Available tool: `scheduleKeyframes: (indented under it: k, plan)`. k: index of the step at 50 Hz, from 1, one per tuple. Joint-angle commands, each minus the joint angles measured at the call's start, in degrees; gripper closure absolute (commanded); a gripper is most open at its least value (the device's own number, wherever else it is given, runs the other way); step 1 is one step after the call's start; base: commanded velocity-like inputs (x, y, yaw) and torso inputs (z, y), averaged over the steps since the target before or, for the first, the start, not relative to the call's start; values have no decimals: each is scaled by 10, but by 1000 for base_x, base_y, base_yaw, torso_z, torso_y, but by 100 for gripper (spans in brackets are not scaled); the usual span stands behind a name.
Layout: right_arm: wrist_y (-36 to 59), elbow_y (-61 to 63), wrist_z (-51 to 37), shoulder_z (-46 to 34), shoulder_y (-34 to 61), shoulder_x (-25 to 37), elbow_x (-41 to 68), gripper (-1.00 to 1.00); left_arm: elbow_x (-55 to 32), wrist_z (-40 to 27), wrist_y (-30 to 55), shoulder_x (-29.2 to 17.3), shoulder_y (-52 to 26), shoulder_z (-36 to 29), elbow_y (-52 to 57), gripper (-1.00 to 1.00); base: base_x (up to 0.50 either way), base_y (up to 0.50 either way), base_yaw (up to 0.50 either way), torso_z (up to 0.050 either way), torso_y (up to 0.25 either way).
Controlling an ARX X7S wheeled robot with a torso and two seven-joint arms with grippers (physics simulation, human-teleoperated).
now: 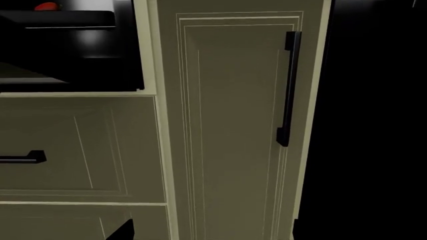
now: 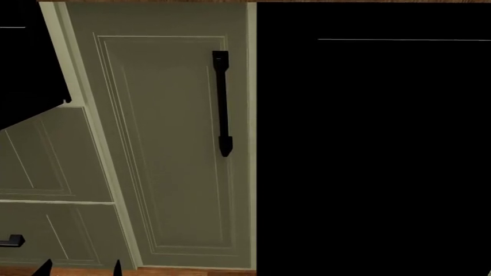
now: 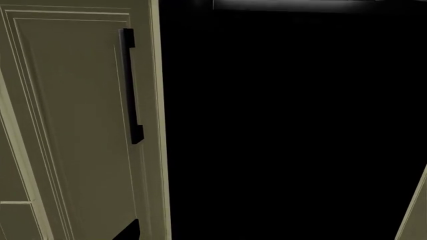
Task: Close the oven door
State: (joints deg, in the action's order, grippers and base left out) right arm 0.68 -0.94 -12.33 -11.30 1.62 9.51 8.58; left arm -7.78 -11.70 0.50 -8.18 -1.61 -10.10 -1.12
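Observation:
A black slab that looks like the oven door (image 2: 31, 63) fills the head view's upper left. It juts out in front of the cream cabinet frame, and its lower edge slants. The left wrist view shows the oven's dark opening (image 1: 100, 60), with a black shelf-like slab and a small red thing inside; there I cannot tell door from cavity. My left gripper (image 1: 208, 232) (image 2: 79, 269) is open and empty, below and to the right of the oven, facing the cabinet door. Only one fingertip (image 3: 127, 231) of my right gripper (image 3: 210, 232) shows, set far to one side; the other is lost against black.
A tall cream panelled cabinet door (image 2: 169, 149) with a black bar handle (image 2: 222, 103) stands dead ahead. A plain black windowless appliance panel (image 2: 368, 161) fills the right. Cream drawers (image 1: 73, 145) with a black handle (image 1: 23, 158) sit under the oven. A strip of wooden floor (image 2: 192, 272) shows below.

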Motion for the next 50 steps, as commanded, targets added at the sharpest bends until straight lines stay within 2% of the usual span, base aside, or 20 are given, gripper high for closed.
scheduleKeyframes:
  k: [1, 6, 15, 50]
  plan:
    - [-4, 0, -5, -4, 0, 4, 1, -100, -5, -4, 1, -5, 0, -5, 3, -100, 0, 0, 0, -50, 0]
    - [-4, -2, -6, -6, 1, 5, 2, -100, -21, 7, -13, -7, 3, -3, 2, -100, 0, 0, 0, -48, 0]
    - [-9, -3, -11, -9, 0, 7, -1, -100, -15, 0, -22, -8, 2, -9, -5, -100, 0, 97, 0, 0, 0]
    - [-12, 1, -19, -19, 0, 16, 10, -100, -24, -17, -11, -16, -3, -20, -5, -100, 0, 466, 0, 0, 0]
